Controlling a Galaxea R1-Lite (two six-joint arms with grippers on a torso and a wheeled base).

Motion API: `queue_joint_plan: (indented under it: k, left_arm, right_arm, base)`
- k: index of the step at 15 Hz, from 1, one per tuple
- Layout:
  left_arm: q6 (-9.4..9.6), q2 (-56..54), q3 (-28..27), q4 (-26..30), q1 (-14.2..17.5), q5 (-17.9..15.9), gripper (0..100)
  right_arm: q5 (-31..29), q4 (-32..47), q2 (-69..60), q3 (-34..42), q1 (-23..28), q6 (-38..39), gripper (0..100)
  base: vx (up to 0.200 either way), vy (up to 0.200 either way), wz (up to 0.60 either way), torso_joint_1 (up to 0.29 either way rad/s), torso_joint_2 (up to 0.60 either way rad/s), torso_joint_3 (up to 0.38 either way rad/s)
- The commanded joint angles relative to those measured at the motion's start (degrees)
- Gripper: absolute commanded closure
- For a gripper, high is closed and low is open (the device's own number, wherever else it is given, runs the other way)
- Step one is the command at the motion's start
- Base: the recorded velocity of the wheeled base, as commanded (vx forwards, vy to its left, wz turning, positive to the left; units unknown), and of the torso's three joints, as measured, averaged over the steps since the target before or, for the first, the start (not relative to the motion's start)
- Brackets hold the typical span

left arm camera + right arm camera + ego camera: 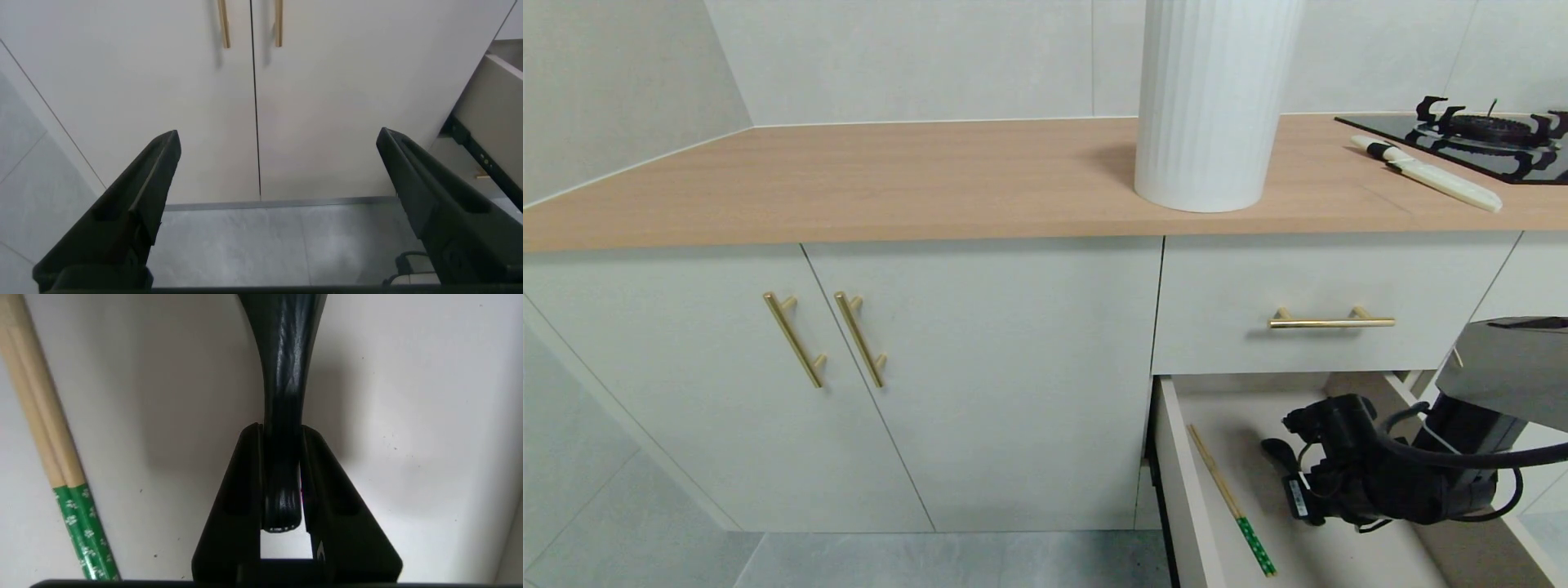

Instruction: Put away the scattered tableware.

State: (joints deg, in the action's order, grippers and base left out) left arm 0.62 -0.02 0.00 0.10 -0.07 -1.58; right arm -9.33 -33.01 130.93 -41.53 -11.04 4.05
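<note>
A black spoon (1275, 450) hangs low inside the open lower drawer (1178, 482), and my right gripper (1297, 472) is shut on its handle. In the right wrist view the spoon handle (283, 392) runs between the closed fingers of the right gripper (283, 502), just over the drawer floor. A pair of wooden chopsticks (1230, 500) with green ends lies on that floor beside the spoon; the chopsticks (51, 457) are apart from the handle. A white-handled knife (1426, 173) lies on the wooden counter. My left gripper (278, 145) is open and holds nothing, down in front of the cabinet doors.
A tall white ribbed vase (1210, 106) stands on the counter (890, 180) above the drawers. A black gas hob (1478, 137) is at the far right. The upper drawer (1331, 322) is closed. Double doors with gold handles (793, 338) are to the left.
</note>
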Motion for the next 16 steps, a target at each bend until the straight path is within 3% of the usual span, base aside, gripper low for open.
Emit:
queue_joint_plan:
  k: [1, 2, 10, 12, 16]
  left_arm:
    - [-0.01, 0.02, 0.0, -0.01, -0.01, 0.0, 0]
    - [-0.01, 0.02, 0.0, -0.01, -0.01, 0.0, 0]
    - [-0.01, 0.02, 0.0, -0.01, -0.01, 0.0, 0]
    - [-0.01, 0.02, 0.0, -0.01, -0.01, 0.0, 0]
    - [-0.01, 0.02, 0.0, -0.01, -0.01, 0.0, 0]
  right_arm:
    - [0.01, -0.03, 0.21, -0.04, -0.03, 0.0, 100]
    - [0.01, -0.03, 0.29, -0.04, -0.03, 0.0, 0]
    - [-0.43, -0.65, -0.59, 0.14, -0.03, 0.0, 0]
    - [-2.89, -0.74, -3.4, 1.19, -0.21, 0.0, 0]
    - [-2.28, 2.25, -15.09, 3.74, -0.47, -0.27, 0]
  base:
    - [0.0, 0.0, 0.0, 0.0, 0.0, 0.0]
    - [0.0, 0.0, 0.0, 0.0, 0.0, 0.0]
    - [0.0, 0.0, 0.0, 0.0, 0.0, 0.0]
    - [0.0, 0.0, 0.0, 0.0, 0.0, 0.0]
    - [0.0, 0.0, 0.0, 0.0, 0.0, 0.0]
